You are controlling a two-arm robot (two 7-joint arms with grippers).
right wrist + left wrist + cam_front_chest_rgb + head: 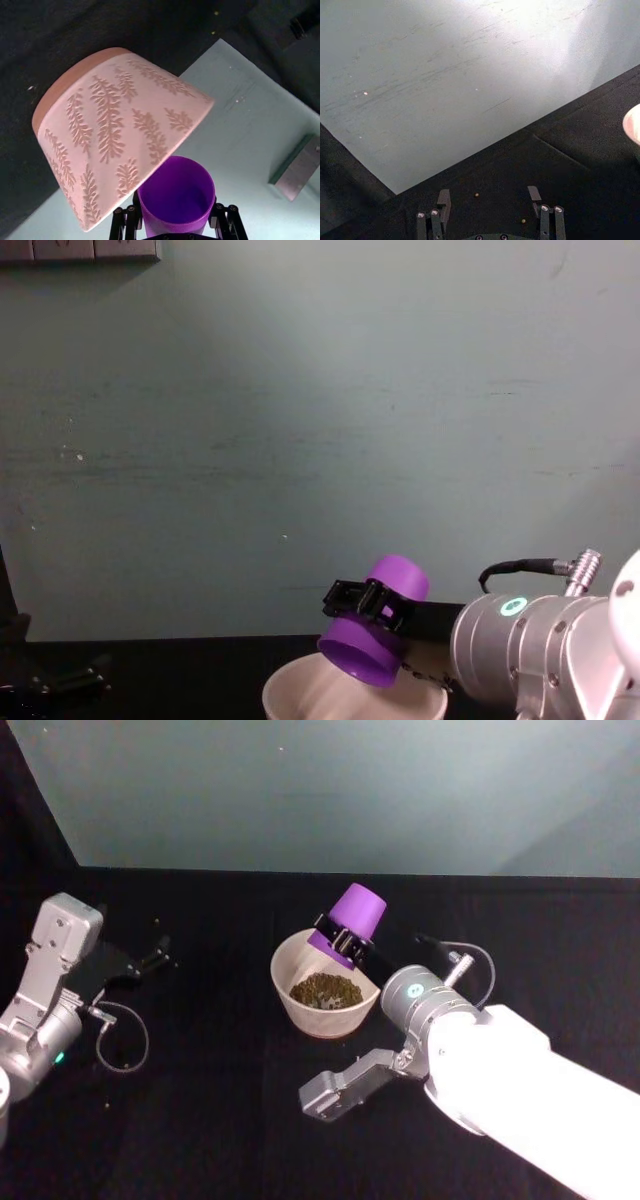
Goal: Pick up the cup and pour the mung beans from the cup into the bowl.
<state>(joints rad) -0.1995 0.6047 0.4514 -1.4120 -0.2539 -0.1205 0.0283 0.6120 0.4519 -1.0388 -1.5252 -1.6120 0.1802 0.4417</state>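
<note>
Right tool (345,941) holds cup (358,910) tipped over bowl (298,1008); left tool (163,952) parked aside.

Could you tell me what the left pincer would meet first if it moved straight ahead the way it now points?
Likely nothing near: the open left pincer points across the black table toward the teal wall. The bowl lies to the side of that line, though depth is unclear.

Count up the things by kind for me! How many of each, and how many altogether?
Cups: 1, the purple cup.
Bowls: 1, the white bowl.
Heaps of mung beans: 1, inside the bowl.
End effectors: 2, the left end effector open, the right end effector shut on the cup.
Total: 5.
</note>
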